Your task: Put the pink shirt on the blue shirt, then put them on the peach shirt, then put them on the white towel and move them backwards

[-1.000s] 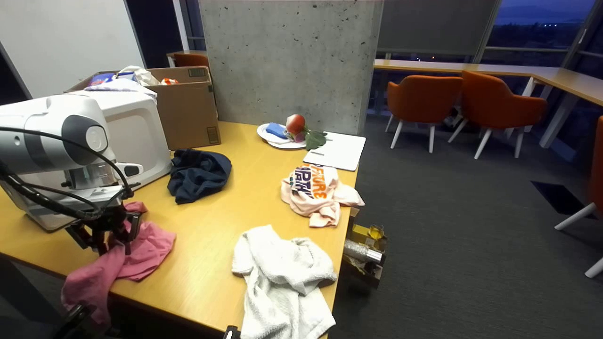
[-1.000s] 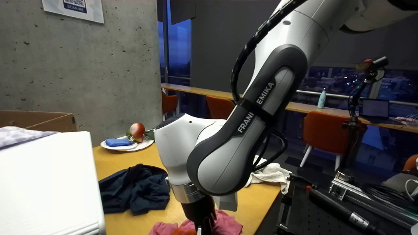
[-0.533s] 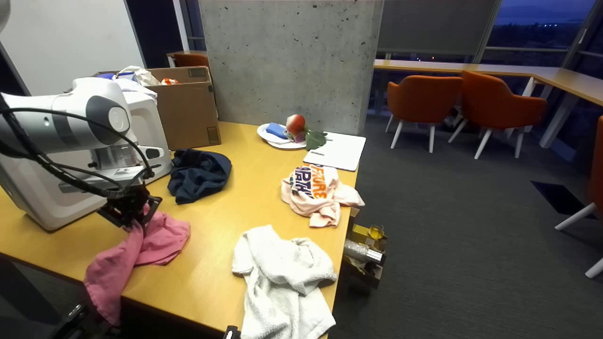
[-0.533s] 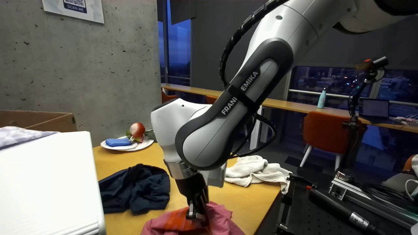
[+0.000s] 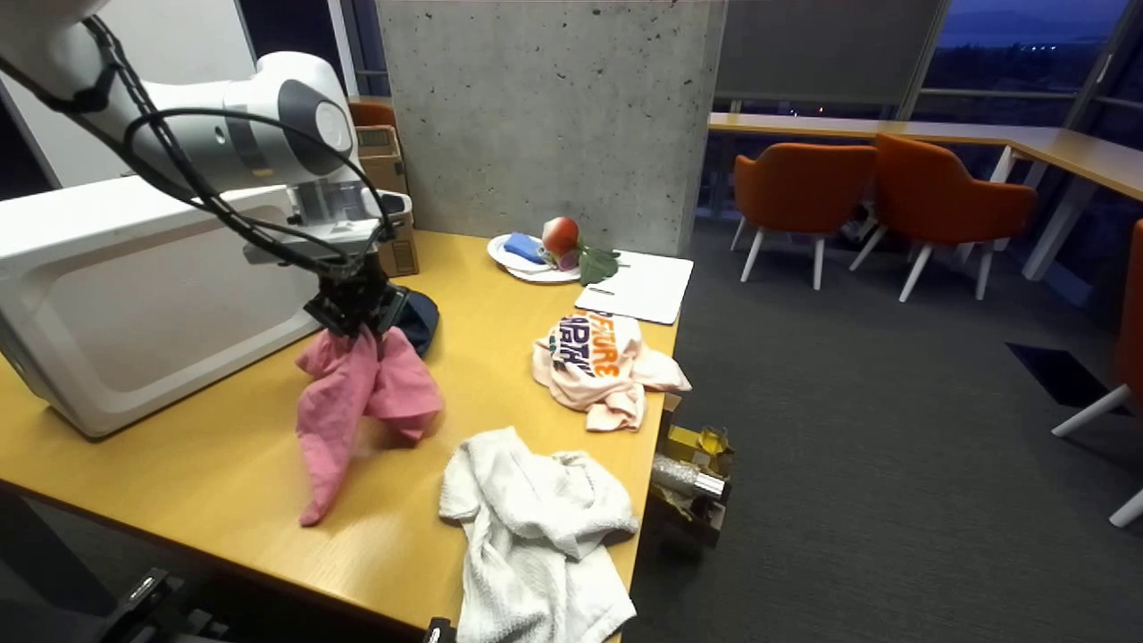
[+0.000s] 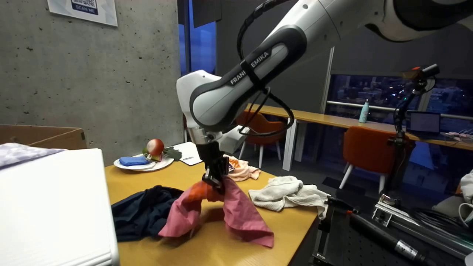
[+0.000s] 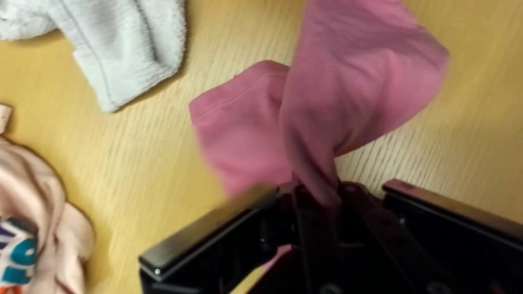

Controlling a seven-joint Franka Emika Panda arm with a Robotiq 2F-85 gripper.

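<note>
Gripper [image 5: 359, 332] is squeezed tight on the pink shirt [image 5: 357, 384], and the shirt hangs down from it. A second ago, in an exterior view, the shirt was at the lower left and drooped over the near edge of the table [image 5: 482, 357]. Now it is higher up, left of the middle, with all of it over the table top. I cannot tell if its low tip touches down. The arm [image 6: 221, 107] is higher than before in both exterior views. In an exterior view it hid the peach shirt [image 6: 244, 173]; now that shirt peeks out near the middle, and more of the white towel [image 6: 288, 194] shows, right of the middle. Those two have not moved. The blue shirt [image 6: 144, 212] has not moved either, at the lower left, but now the pink shirt is in front of a bit of it. In the wrist view, the pink shirt goes from the bottom middle up to the top, with the white towel at the upper left.
</note>
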